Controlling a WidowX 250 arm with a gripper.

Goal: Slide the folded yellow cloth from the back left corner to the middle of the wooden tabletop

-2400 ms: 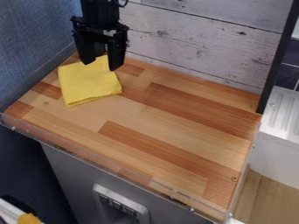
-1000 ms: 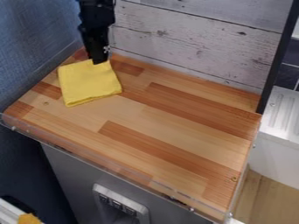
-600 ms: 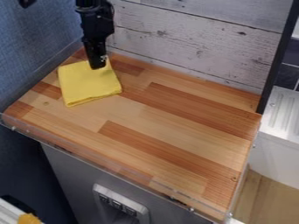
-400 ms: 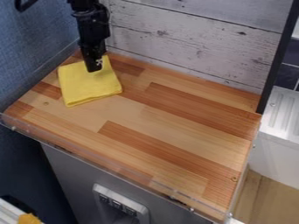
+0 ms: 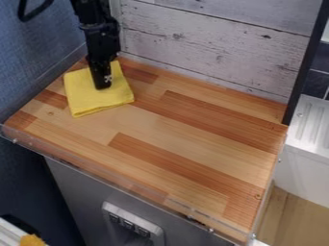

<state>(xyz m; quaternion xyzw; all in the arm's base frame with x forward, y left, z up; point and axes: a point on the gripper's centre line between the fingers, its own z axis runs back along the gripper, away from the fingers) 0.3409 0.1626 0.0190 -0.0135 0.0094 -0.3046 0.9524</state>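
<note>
The black gripper (image 5: pixel 102 87) hangs down at the upper left of the camera view, seen edge-on, its tip in front of the middle of a folded yellow cloth (image 5: pixel 87 102). The cloth lies flat near the back left corner of the wooden counter (image 5: pixel 193 139). Part of the cloth is hidden behind the gripper. Whether the tip touches the cloth, I cannot tell.
Behind the counter stands a whitewashed plank wall (image 5: pixel 212 48), and a blue wall (image 5: pixel 38 53) borders the left. A clear strip (image 5: pixel 116 180) edges the front. At the right are a dark post (image 5: pixel 305 67) and a white ridged surface (image 5: pixel 311 125).
The gripper has turned from showing two spread fingers to an edge-on view. It first shifted slightly left, then came down and forward over the cloth. The cloth has stayed in place.
</note>
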